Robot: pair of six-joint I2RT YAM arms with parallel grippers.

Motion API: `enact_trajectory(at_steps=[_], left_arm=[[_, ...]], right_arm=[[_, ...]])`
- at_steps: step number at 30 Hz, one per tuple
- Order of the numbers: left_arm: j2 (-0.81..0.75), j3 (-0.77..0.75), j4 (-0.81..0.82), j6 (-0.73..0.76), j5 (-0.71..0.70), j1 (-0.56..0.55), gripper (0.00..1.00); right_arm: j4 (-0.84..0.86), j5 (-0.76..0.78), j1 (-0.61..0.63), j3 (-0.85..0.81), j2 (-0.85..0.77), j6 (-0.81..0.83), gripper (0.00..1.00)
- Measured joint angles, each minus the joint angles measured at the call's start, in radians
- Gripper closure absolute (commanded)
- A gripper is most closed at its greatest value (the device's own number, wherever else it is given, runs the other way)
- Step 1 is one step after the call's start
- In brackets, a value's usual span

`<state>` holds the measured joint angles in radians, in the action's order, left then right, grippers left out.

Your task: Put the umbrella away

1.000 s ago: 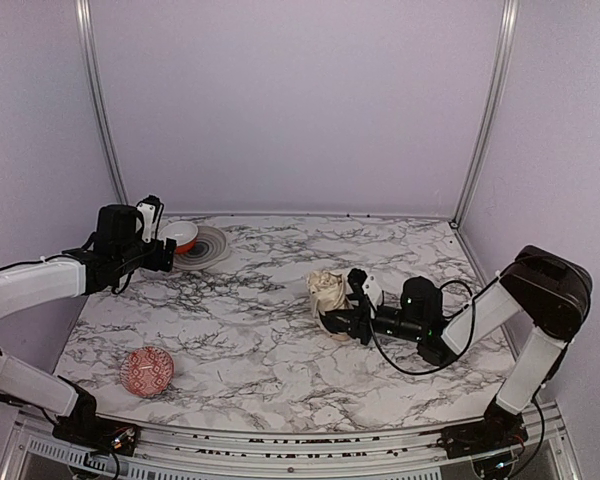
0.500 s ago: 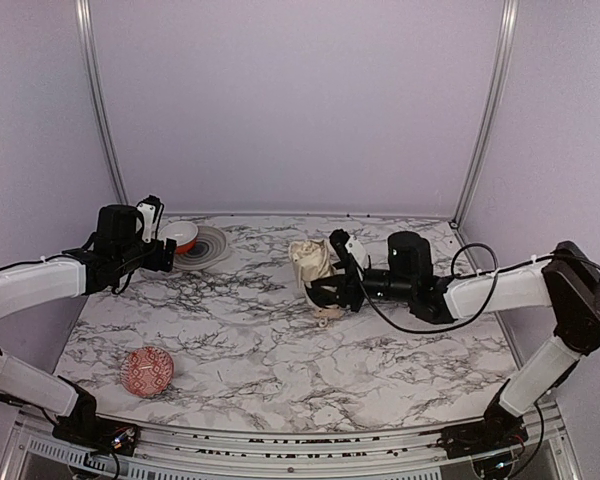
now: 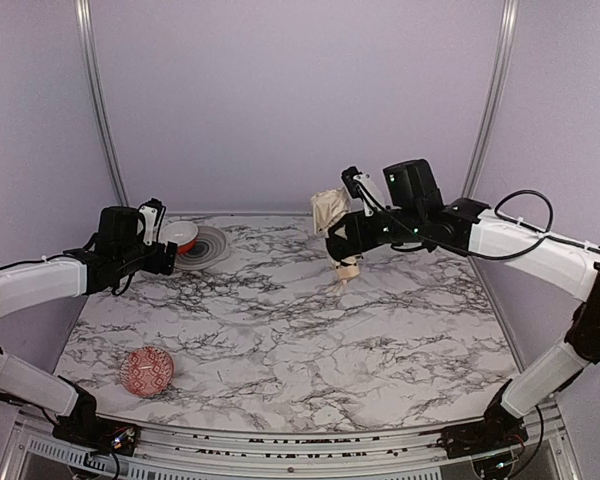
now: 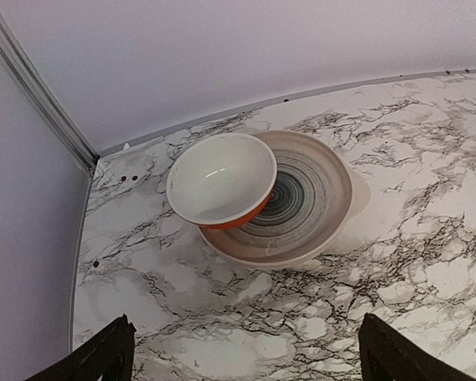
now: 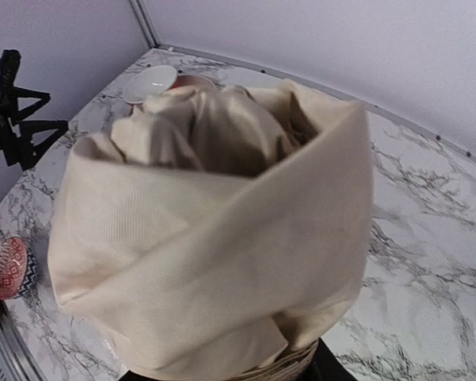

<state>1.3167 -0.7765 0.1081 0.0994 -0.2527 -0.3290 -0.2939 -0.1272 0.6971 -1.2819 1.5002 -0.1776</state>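
My right claw (image 3: 348,238) is clamped on the umbrella (image 3: 329,210), held above the back of the marble tabletop (image 3: 280,340), near upright, cream fabric up, tan handle (image 3: 345,277) down. My left claw (image 4: 246,367) gapes wide before a bowl (image 4: 222,178) resting on a plate (image 4: 313,198) at far left; a red bowl (image 3: 147,370) lies front left, lilac walls (image 3: 280,100) around.

One umbrella (image 3: 330,212), two bowls, and what looks like one plate (image 3: 216,246), though its rings could hide a stack. One bench (image 3: 280,330).
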Motion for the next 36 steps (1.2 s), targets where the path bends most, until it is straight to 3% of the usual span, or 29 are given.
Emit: enact_trajectory(at_steps=[5, 11, 22, 26, 29, 36], left_arm=[[0.0, 0.0, -0.005, 0.003, 0.006, 0.0, 0.01], [0.0, 0.0, -0.006, 0.003, 0.01, -0.009, 0.01], [0.005, 0.0, -0.008, 0.005, 0.014, -0.033, 0.01], [0.005, 0.0, -0.008, 0.012, 0.018, -0.039, 0.01], [0.005, 0.0, -0.008, 0.016, 0.018, -0.04, 0.01], [0.005, 0.0, -0.008, 0.018, 0.022, -0.044, 0.01]], right_arm=[[-0.329, 0.253, 0.0, -0.129, 0.051, -0.052, 0.71], [-0.574, 0.389, 0.002, -0.148, 0.205, -0.085, 0.72], [-0.777, 0.535, 0.098, -0.229, 0.483, -0.118, 0.65], [-0.802, 0.575, 0.125, -0.259, 0.568, -0.125, 0.45], [-0.825, 0.582, 0.139, -0.287, 0.59, -0.131, 0.04], [-0.842, 0.483, 0.185, -0.361, 0.615, -0.106, 0.0]])
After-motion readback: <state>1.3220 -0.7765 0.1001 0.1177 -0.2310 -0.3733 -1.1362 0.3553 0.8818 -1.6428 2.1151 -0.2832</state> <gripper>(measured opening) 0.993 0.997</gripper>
